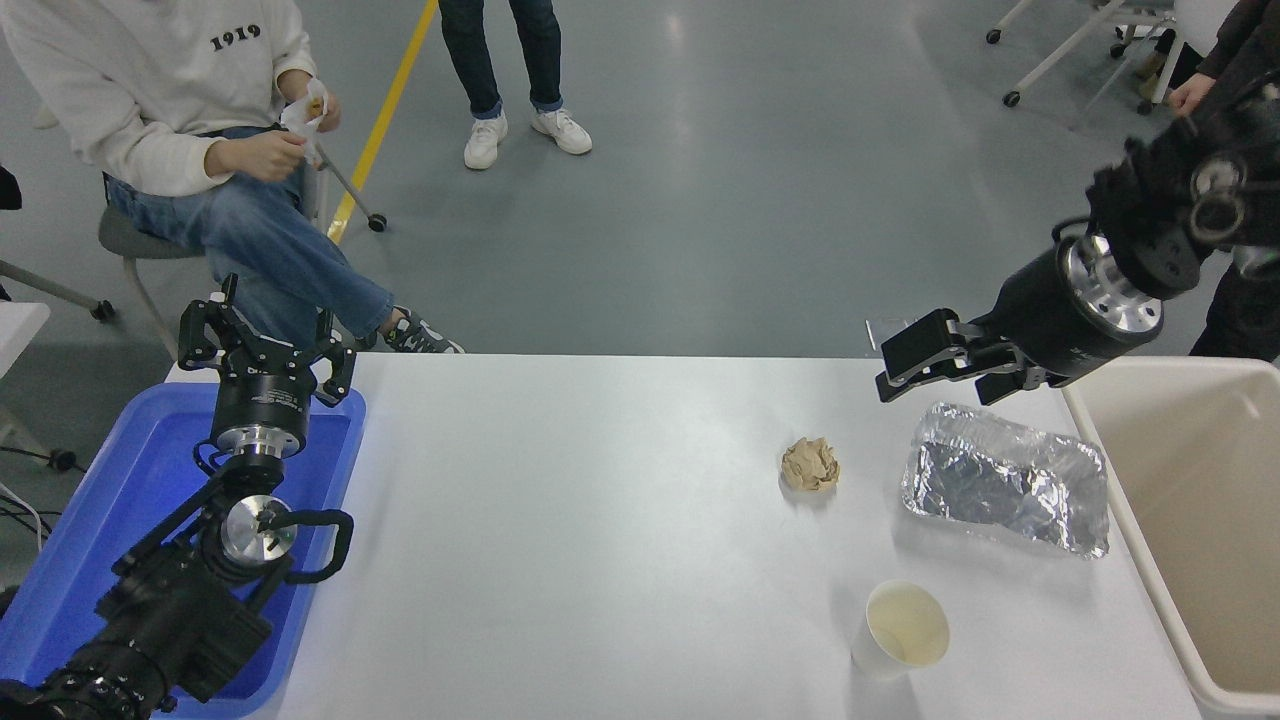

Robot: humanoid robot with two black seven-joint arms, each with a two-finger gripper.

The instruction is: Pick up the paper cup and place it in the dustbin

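- Paper cup (900, 632) stands upright at our table's (600, 520) five o'clock.
- Our right gripper (925, 362), fingers spread and empty, hovers at the cup's twelve o'clock.
- Dustbin (1190, 520) sits at three o'clock.

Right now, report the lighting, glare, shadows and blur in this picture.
Head view: even overhead light; soft glare on the white table and bright glints on the foil tray; faint shadows beside the paper cup and paper ball; the right pincer is slightly motion-blurred, everything else sharp.
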